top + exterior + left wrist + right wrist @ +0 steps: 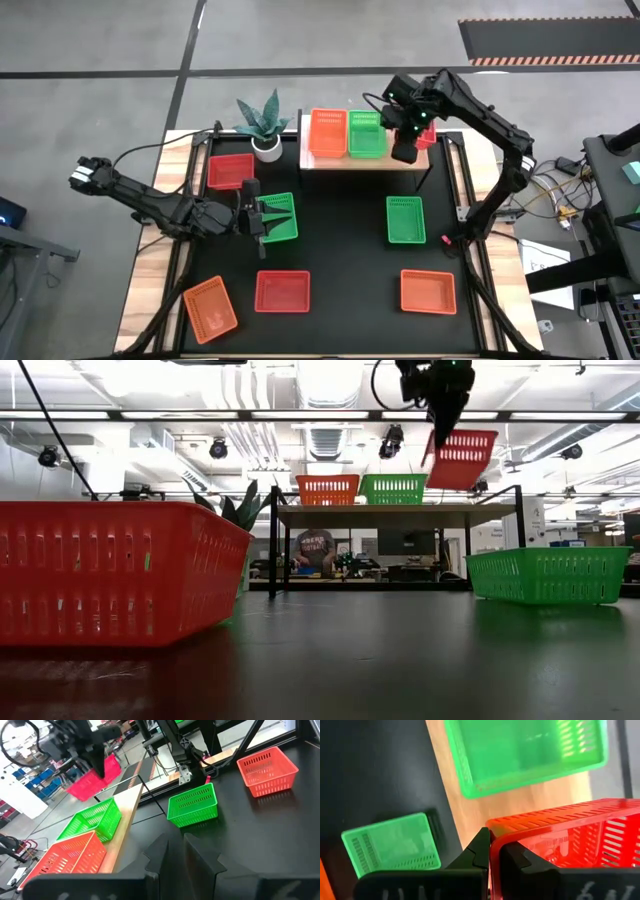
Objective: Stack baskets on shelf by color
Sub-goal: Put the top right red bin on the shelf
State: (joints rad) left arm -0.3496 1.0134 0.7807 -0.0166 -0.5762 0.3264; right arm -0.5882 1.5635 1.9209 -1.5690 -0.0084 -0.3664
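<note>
The pale-wood shelf [440, 155] stands at the table's far side and carries an orange basket [327, 133] and a green basket [366, 133] side by side. My right gripper [440, 422] is above the shelf's right end, shut on a red basket [462, 458]. That basket also shows in the left wrist view [92, 782]. My left gripper [262, 218] hovers over a green basket [281, 217] at the table's left middle. Its fingers [160, 855] stand a narrow gap apart with nothing between them. My right gripper pinches the red basket's side wall at its rim [496, 831], near a corner, one finger outside and one finger [512, 856] inside. The fingers come from above, pointing down. The basket hangs tilted below them [470, 465], clear of the shelf board.
Other baskets lie on the black mat: red [231, 170], green [405, 219], red [282, 291], orange [428, 291] and orange [210, 308]. A potted plant [262, 125] stands beside the shelf's left end. A person [314, 547] shows in the room behind.
</note>
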